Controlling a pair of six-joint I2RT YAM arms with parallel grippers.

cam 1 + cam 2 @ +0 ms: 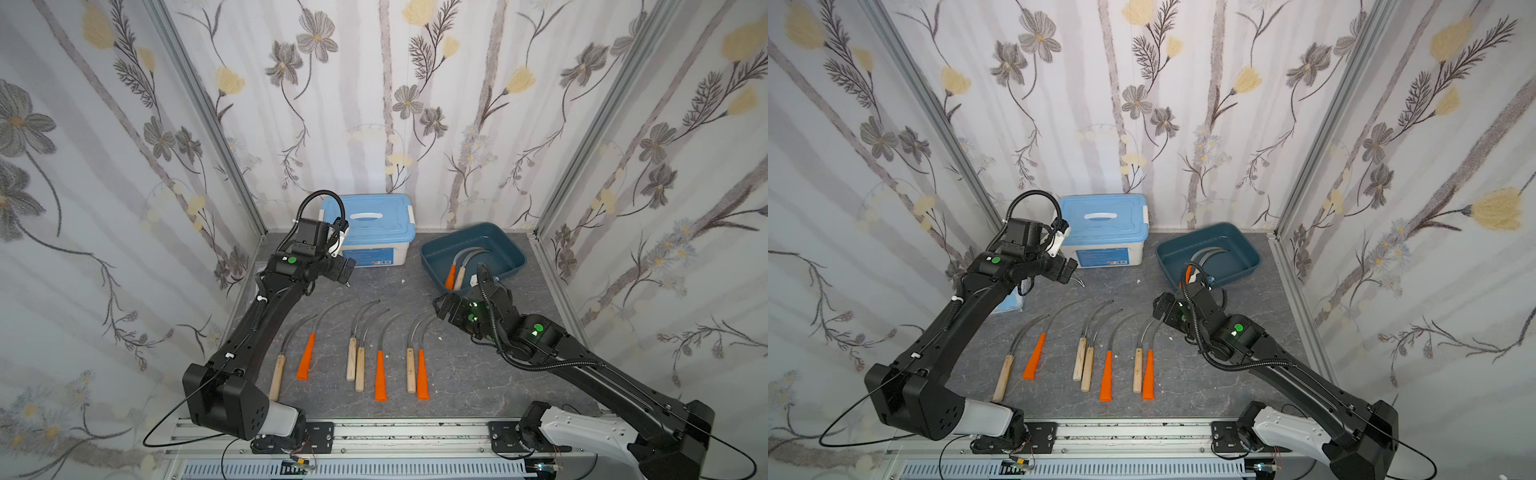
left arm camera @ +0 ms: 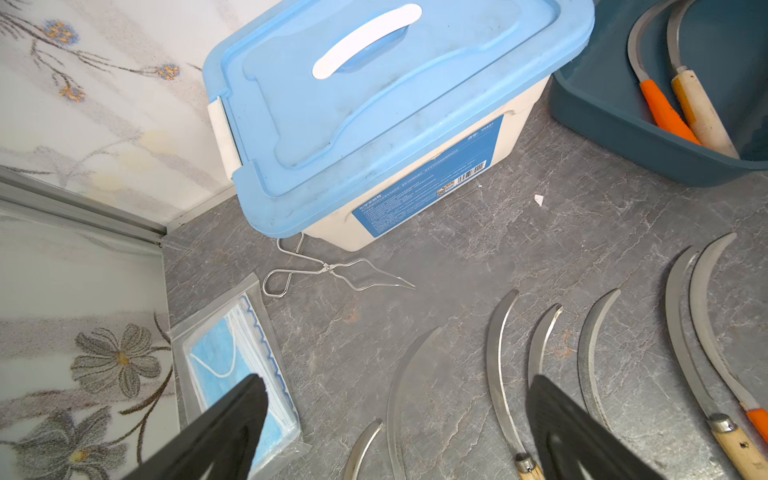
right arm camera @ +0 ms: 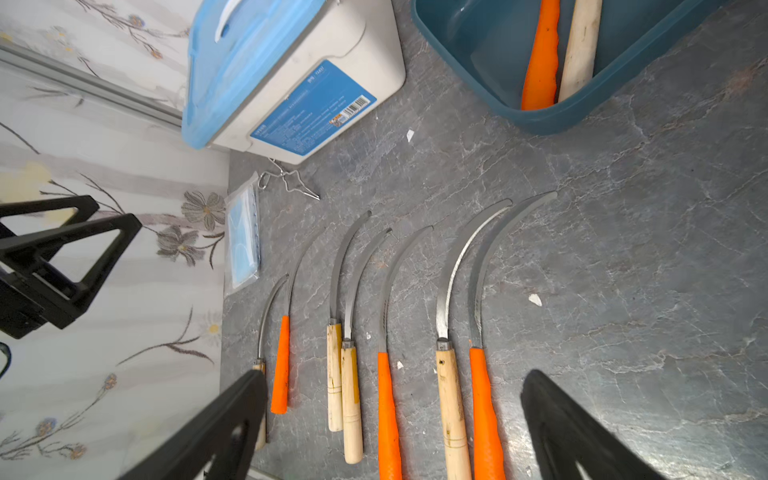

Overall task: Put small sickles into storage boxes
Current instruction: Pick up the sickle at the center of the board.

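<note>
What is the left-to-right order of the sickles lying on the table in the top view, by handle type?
far-left wooden sickle → left orange sickle → wooden pair → middle orange sickle → right wooden sickle → right orange sickle

bare grey marbled tabletop point(image 1: 465, 374) lies free right of the row of curved-bladed sickles point(image 1: 380, 376); white plastic box with blue lid point(image 1: 365, 232) and dark teal plastic tray point(image 1: 494, 243) block the back.
</note>
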